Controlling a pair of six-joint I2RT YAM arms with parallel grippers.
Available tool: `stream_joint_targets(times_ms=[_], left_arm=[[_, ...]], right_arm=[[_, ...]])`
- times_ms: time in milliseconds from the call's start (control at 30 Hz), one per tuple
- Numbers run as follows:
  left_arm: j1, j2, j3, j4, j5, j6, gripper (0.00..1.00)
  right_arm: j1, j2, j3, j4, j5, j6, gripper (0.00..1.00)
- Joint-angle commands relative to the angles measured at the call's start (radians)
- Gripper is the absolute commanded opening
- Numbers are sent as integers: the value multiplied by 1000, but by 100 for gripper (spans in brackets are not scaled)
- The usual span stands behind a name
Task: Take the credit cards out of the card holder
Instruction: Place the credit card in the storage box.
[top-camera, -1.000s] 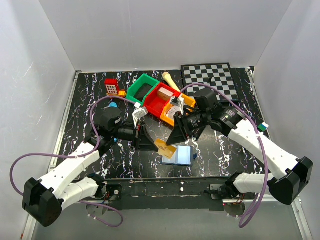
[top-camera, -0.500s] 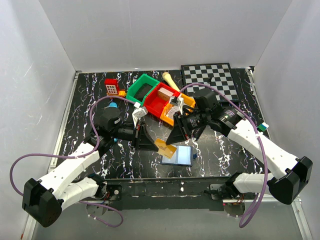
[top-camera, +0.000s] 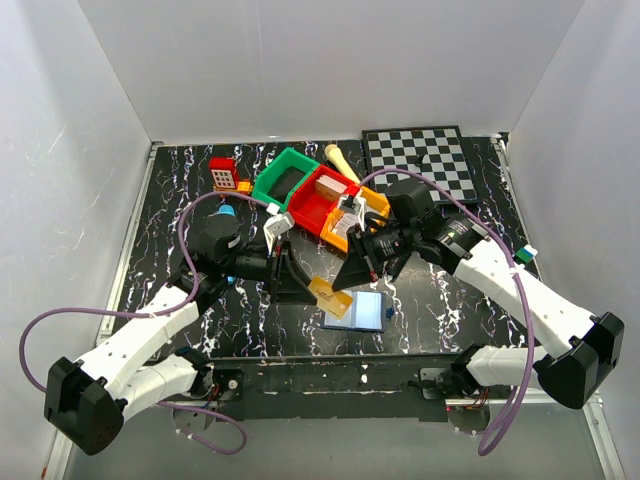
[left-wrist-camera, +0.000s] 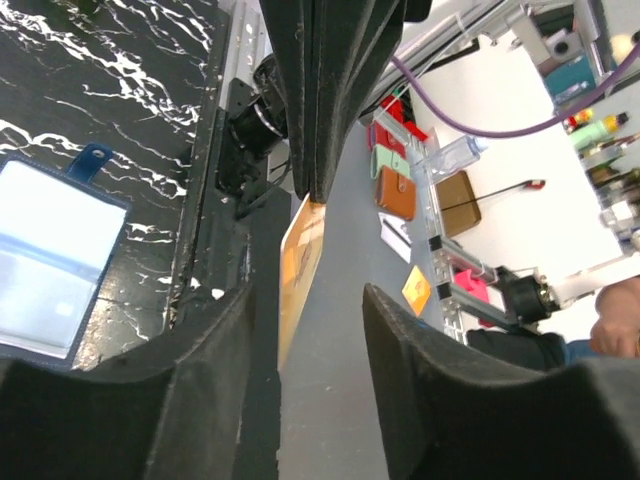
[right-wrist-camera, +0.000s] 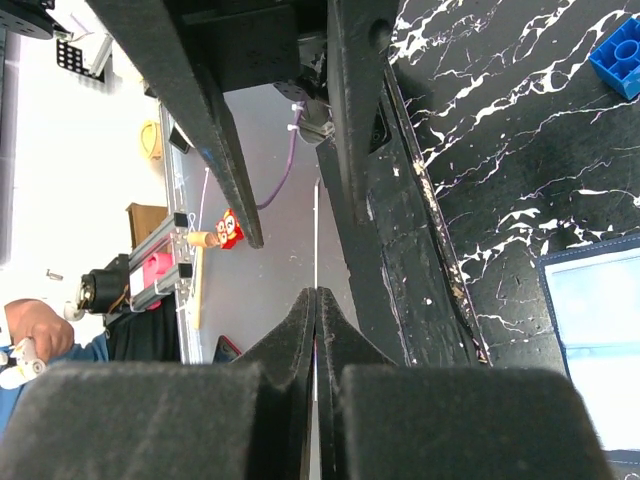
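The card holder (top-camera: 362, 311) lies open on the black marbled table near its front edge, pale blue panels up; it also shows as the card holder (left-wrist-camera: 50, 260) and the card holder (right-wrist-camera: 600, 310). An orange credit card (top-camera: 330, 297) hangs in the air just left of it, between the two grippers. My right gripper (top-camera: 350, 278) is shut on this card, seen as a thin pale edge (right-wrist-camera: 316, 230) running out from the pinched right gripper (right-wrist-camera: 316, 292). My left gripper (left-wrist-camera: 308, 298) stands open around the card (left-wrist-camera: 300, 262), which is close to its left finger.
Green (top-camera: 283, 180), red (top-camera: 318, 205) and orange (top-camera: 352, 228) bins stand in a row behind the grippers. A chessboard (top-camera: 422, 155) lies at the back right. A red toy (top-camera: 222, 172) is at the back left. A small blue tab sticks out at the right edge of the card holder.
The left gripper, shut on the orange card before, has opened. The right gripper has closed on the same card. Both arms have stayed nearly in place.
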Motion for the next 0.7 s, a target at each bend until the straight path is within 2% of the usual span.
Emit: stream_joint_targets(times_ms=[0, 100, 233, 367, 467, 567, 667], left_arm=[[3, -35, 11, -32, -74, 20, 56], [6, -63, 29, -114, -190, 60, 66], [46, -130, 58, -229, -425, 77, 66], [109, -187, 65, -321, -565, 49, 63], [115, -228, 57, -378, -631, 33, 59], [115, -291, 10, -385, -700, -9, 59], [115, -350, -27, -380, -733, -38, 59]], right_arm=[[4, -17, -6, 28, -20, -11, 1], [2, -40, 2, 28, 9, -22, 1], [-50, -35, 84, -53, 99, -40, 1], [-128, -5, 227, -113, 415, -23, 1], [-131, 81, 352, -132, 607, -93, 1], [-131, 185, 429, -71, 647, -188, 1], [-130, 267, 410, 38, 601, -371, 1]])
